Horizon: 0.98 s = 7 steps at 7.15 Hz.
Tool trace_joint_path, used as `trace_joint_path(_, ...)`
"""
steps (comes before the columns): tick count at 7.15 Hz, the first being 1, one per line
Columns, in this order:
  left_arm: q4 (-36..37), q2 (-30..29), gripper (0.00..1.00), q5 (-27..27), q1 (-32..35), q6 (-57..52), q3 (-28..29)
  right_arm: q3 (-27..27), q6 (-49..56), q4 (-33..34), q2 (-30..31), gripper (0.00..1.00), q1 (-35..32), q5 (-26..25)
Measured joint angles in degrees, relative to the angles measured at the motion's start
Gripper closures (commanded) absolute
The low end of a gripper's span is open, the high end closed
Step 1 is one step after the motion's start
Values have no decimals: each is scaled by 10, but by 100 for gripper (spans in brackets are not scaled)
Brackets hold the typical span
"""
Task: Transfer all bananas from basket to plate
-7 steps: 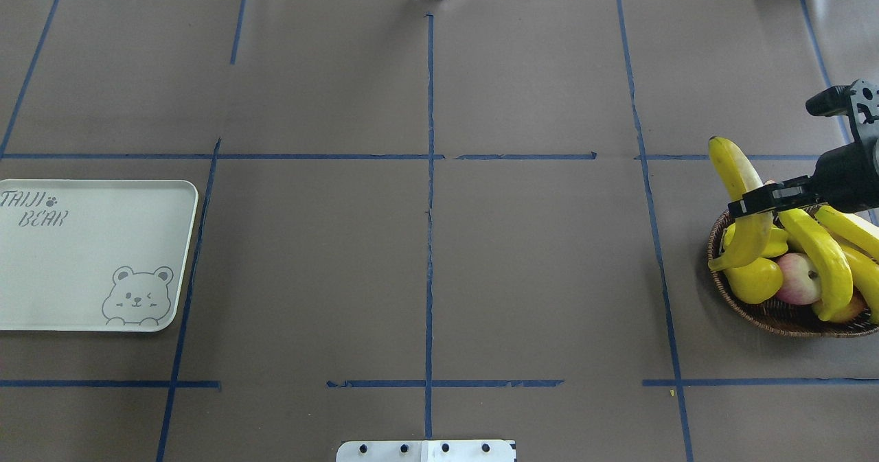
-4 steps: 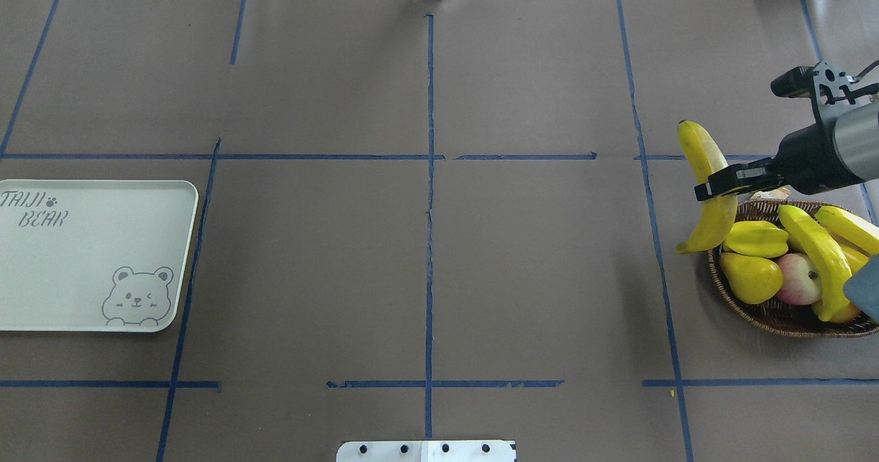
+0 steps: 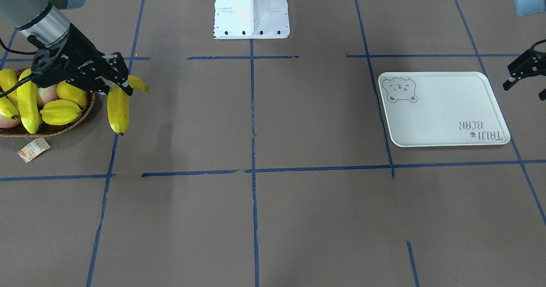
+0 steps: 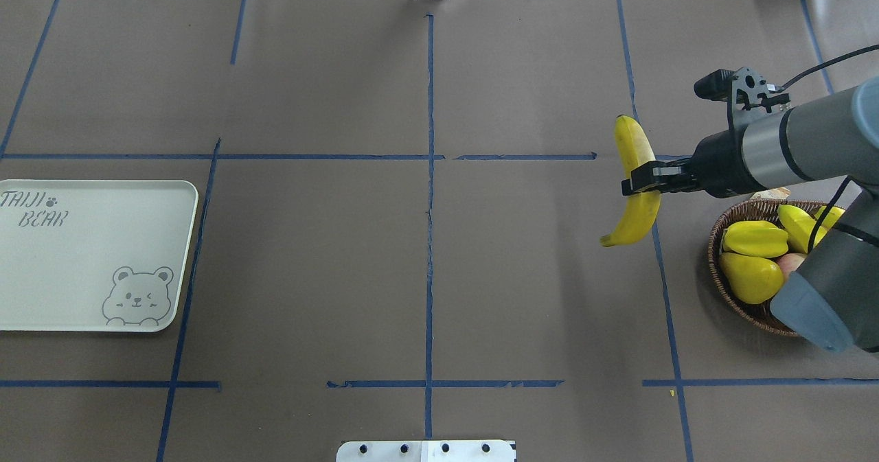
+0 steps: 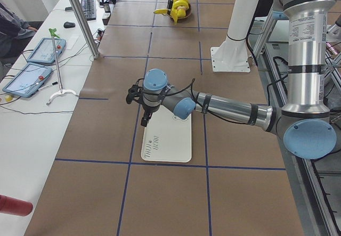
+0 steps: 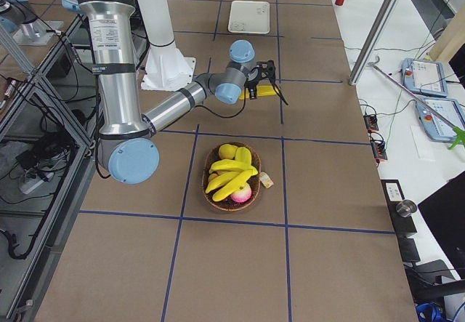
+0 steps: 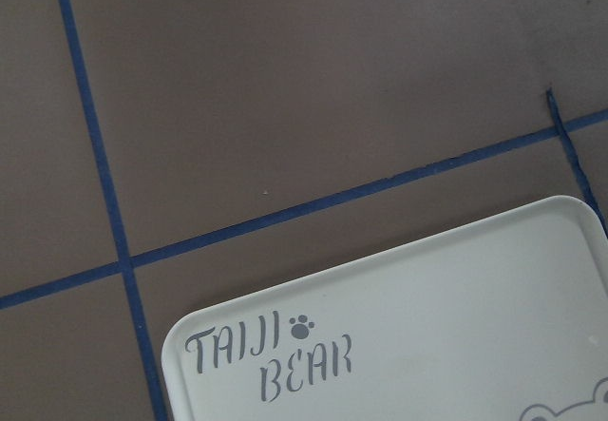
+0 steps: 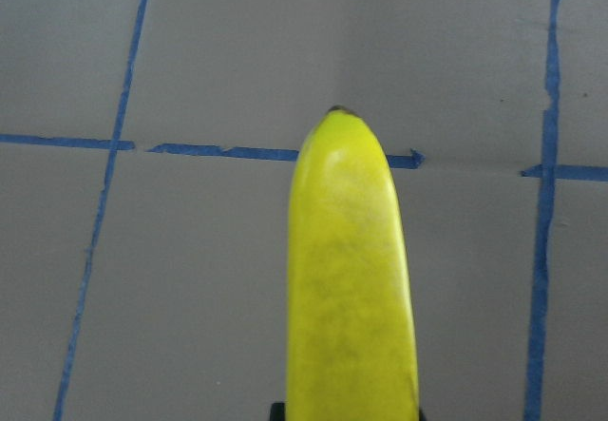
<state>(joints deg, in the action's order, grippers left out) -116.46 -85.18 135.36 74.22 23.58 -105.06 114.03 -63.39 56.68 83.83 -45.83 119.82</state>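
Observation:
My right gripper (image 4: 642, 179) is shut on a yellow banana (image 4: 635, 194), held in the air just left of the basket (image 4: 717, 242). The banana hangs crosswise in the jaws and runs up the middle of the right wrist view (image 8: 351, 278). In the front-facing view the same gripper (image 3: 117, 76) holds the banana (image 3: 118, 108) beside the basket (image 3: 51, 129). More bananas (image 3: 25, 103) lie in the basket, partly hidden by my arm from overhead. The white bear-print plate (image 4: 89, 256) sits bare at the far left. My left gripper (image 3: 527, 86) hovers open beside the plate (image 3: 443, 108), holding nothing.
The basket also holds a ridged starfruit (image 4: 755, 239), a rounded yellow fruit (image 4: 752, 276) and an apple (image 3: 47, 94). A paper tag (image 3: 33, 149) lies by the basket. Blue tape lines grid the brown table. The white robot base (image 3: 251, 10) stands at mid-table edge.
My right gripper has carried the banana away from the basket and leftward across the tape line. More of the right arm now reaches over the basket.

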Motion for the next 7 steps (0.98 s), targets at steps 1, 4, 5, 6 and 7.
trace_joint_path(1, -47, -1, 0, -3, -30, 85, -2, -6, -26, -33, -2, 91, 20, -20)
trace_joint_path(4, -152, -39, 0, -2, -103, 300, -7, -28, -86, -127, -6, 90, 68, -69)
trace_joint_path(5, -170, -69, 0, -2, -130, 352, -7, -35, -116, -167, -10, 90, 80, -76)
trace_joint_path(6, -179, -107, 0, -2, -157, 405, -7, -41, -138, -194, -20, 90, 91, -85)
trace_joint_path(7, -182, -147, 0, -2, -179, 460, -5, -48, -156, -205, -38, 90, 103, -99)
